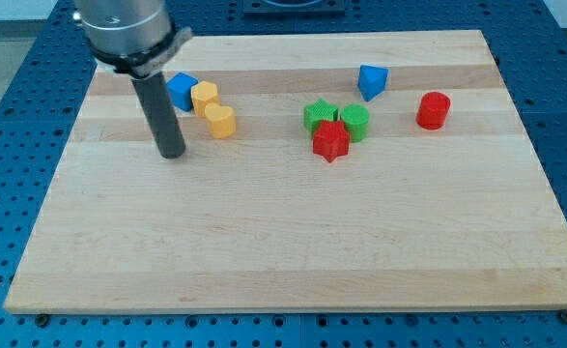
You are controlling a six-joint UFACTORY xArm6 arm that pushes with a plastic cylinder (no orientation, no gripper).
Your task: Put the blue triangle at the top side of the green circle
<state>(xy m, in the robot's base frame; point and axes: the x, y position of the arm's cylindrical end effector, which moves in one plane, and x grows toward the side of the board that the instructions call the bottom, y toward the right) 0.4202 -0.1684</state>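
The blue triangle (371,81) lies toward the view's top, right of centre. The green circle (355,122) sits just below it and slightly left, a small gap apart. A green star (319,116) touches the circle's left side, and a red star (330,141) sits just below the two green blocks. My tip (173,153) is on the board at the view's left, far from the blue triangle and the green circle. It stands below and left of the yellow blocks.
A blue cube (181,91) sits at the upper left, partly behind my rod. Two yellow blocks (204,97) (220,121) lie right of it. A red cylinder (434,110) stands at the right. The wooden board (293,251) rests on a blue table.
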